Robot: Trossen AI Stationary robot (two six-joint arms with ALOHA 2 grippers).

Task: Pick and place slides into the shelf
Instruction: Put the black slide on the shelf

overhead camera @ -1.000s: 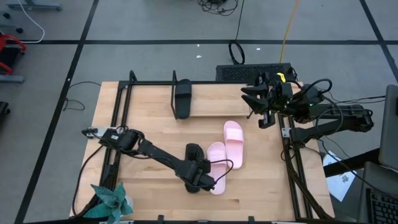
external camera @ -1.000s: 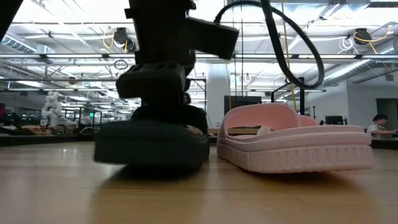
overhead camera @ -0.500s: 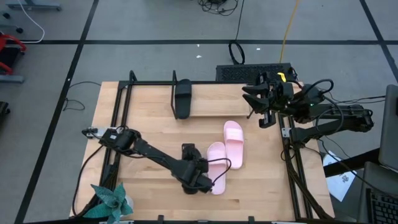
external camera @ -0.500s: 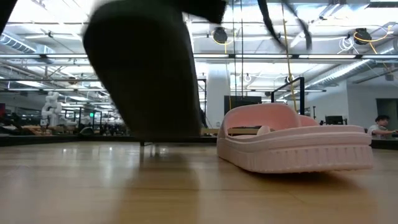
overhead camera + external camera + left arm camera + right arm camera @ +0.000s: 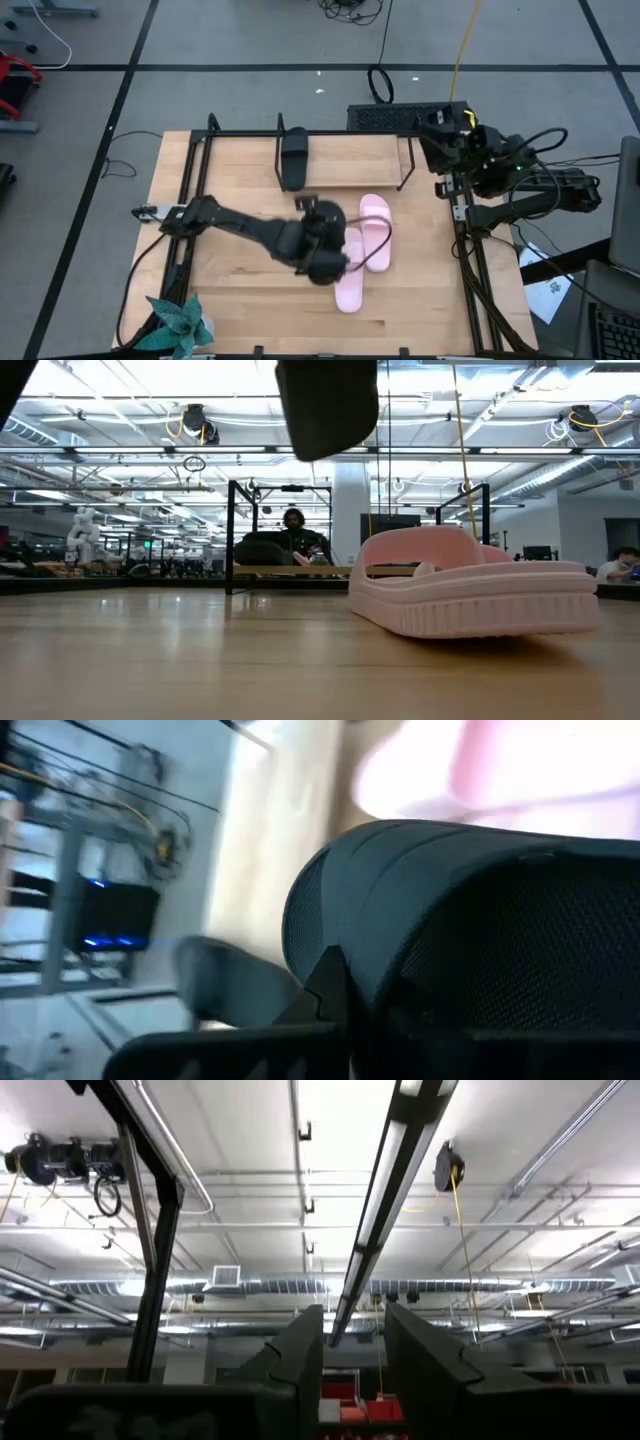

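A black slide [image 5: 327, 405] hangs high over the table's middle, with my left gripper [image 5: 318, 248] shut on it; it fills the left wrist view [image 5: 450, 900]. Two pink slides [image 5: 375, 222] [image 5: 347, 285] lie sole down on the tabletop just right of and under the gripper; the nearer one [image 5: 470, 585] dominates the low view. A second black slide [image 5: 293, 158] sits on the light-wood shelf [image 5: 350, 160] at the far edge. My right gripper [image 5: 355, 1350] is open and empty at the far right [image 5: 445, 130], pointing up at the ceiling. My left gripper holds the black slide, but the slide itself fills the wrist view and the gripper covers it from above, so which part the fingers are on does not show. The slide [image 5: 327, 405] is lifted clear of the table, above the pink slides.
Black metal rails [image 5: 190, 200] [image 5: 470, 260] run along the table's left and right sides. A green paper plant [image 5: 180, 325] stands at the near left corner. A dark box [image 5: 405, 115] lies beyond the far edge. People sit in the room behind [image 5: 292, 525].
My left gripper has taken hold of the black slide near the table's middle, lifted it clear of the wood and carried it up and toward the right and far edges, over the pink slides. My right arm has drawn back toward the right edge and tipped its gripper upward.
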